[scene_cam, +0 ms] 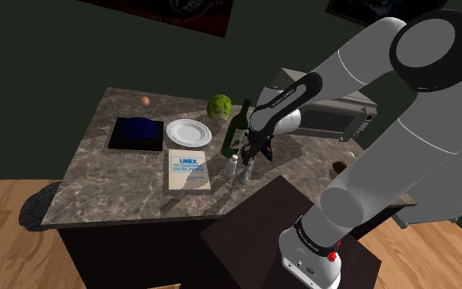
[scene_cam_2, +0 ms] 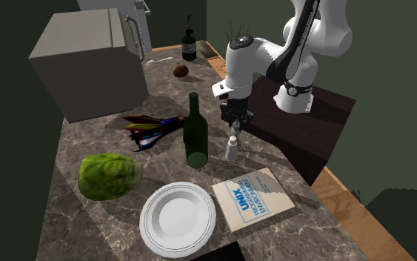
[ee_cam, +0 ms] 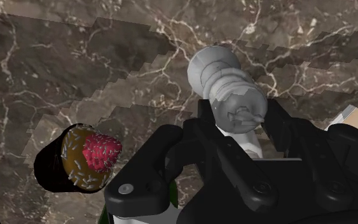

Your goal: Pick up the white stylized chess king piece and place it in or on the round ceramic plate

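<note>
GRASPED: We see the white king (scene_cam_2: 232, 147) standing upright on the marble worktop (scene_cam_2: 103, 230), just beside the dark green bottle (scene_cam_2: 195, 133) and near the book (scene_cam_2: 252, 199). The gripper (scene_cam_2: 237, 126) hangs directly over it, fingers (ee_cam: 204, 127) closed on either side of its crown, clasping it. Our worry is that a low carry toward the white plate (scene_cam_2: 149, 222) could clip that bottle. The arm (scene_cam_2: 273, 55) arches out from its stand (scene_cam: 249, 230), wrist pointing straight down.
</note>
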You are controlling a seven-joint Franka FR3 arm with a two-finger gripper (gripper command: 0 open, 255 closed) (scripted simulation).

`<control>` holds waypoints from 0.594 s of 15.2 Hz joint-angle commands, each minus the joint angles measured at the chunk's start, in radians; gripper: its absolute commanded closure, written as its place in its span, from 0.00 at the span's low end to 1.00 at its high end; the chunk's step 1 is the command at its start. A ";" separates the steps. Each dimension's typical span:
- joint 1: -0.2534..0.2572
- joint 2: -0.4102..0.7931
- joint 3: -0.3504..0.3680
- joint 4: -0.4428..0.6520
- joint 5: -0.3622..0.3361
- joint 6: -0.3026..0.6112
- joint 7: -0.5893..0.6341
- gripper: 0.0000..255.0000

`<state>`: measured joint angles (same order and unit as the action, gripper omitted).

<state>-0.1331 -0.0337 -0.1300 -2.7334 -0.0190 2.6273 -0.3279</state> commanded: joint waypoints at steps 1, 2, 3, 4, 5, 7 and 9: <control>-0.001 -0.015 0.000 0.000 -0.004 -0.017 0.002 1.00; -0.001 -0.032 0.000 0.001 -0.007 -0.034 0.005 1.00; -0.002 -0.048 0.000 0.002 -0.011 -0.052 0.007 1.00; -0.003 -0.064 0.000 0.003 -0.014 -0.069 0.009 1.00; -0.003 -0.080 0.001 0.005 -0.016 -0.086 0.011 1.00; -0.005 -0.111 0.001 0.009 -0.021 -0.121 0.015 1.00; -0.006 -0.140 0.003 0.014 -0.025 -0.156 0.017 1.00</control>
<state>-0.1389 -0.1610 -0.1284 -2.7247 -0.0427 2.4901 -0.3123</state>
